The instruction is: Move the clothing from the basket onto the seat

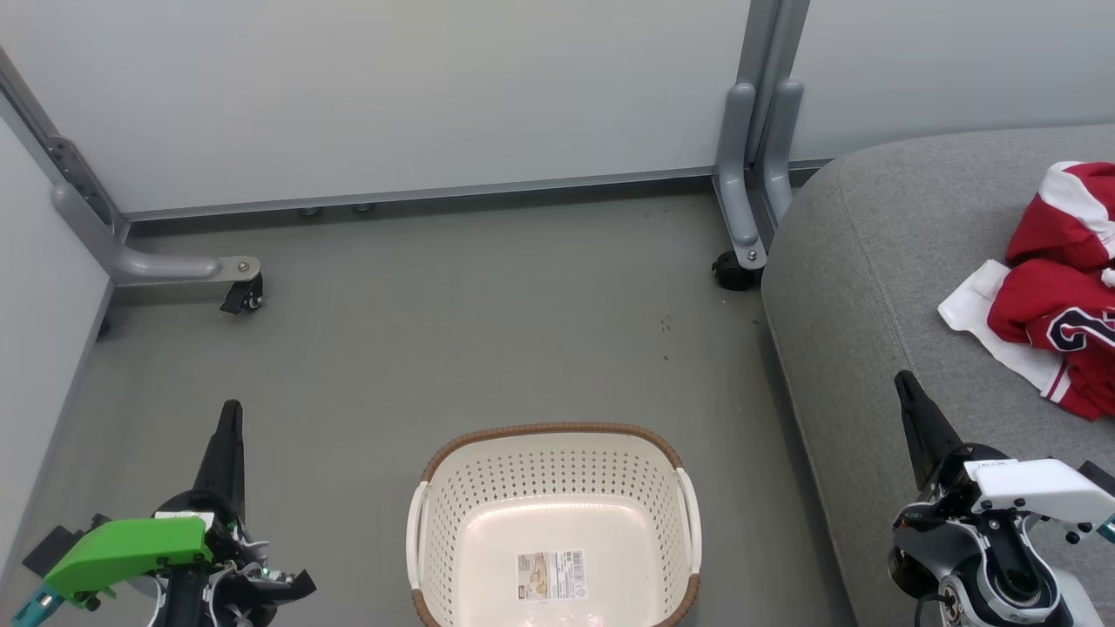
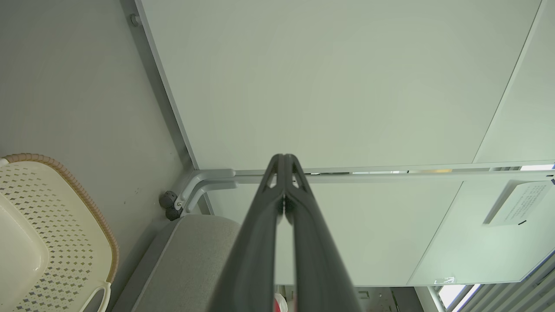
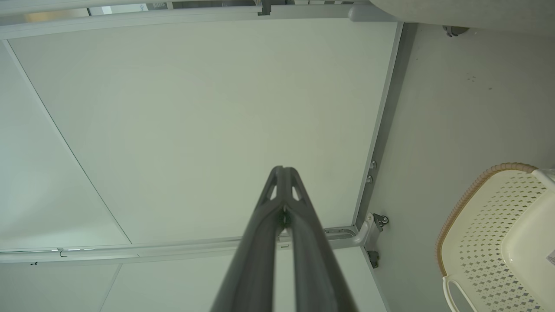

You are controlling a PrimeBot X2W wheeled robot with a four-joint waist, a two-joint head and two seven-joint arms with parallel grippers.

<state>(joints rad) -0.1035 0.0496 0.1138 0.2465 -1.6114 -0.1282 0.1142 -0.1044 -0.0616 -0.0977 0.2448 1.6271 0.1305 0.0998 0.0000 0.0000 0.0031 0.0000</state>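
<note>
Clothing [image 1: 1058, 287], red with white bands, lies crumpled on the grey seat [image 1: 871, 287]. Its long axis runs from the far side toward me, and a white flap points left. My left gripper [image 1: 230, 409] and right gripper [image 1: 902, 380] are both closed, fingers pressed together, holding nothing. Between them the cream basket [image 1: 557, 430] shows its bare base, standing on the grey floor [image 1: 488, 305] before pale partition panels [image 1: 392, 87].

I can pass freely over the bare grey floor [image 1: 488, 331] toward 12 o'clock, up to the pale partition panels [image 1: 392, 87]. A grey metal castor foot [image 1: 174, 268] juts in at 10 o'clock, and a second foot [image 1: 740, 235] at 1 o'clock. The cream perforated plastic basket [image 1: 557, 475] sits at 6 o'clock. The large light-grey fabric sofa cushion [image 1: 862, 287] blocks 3 o'clock.
</note>
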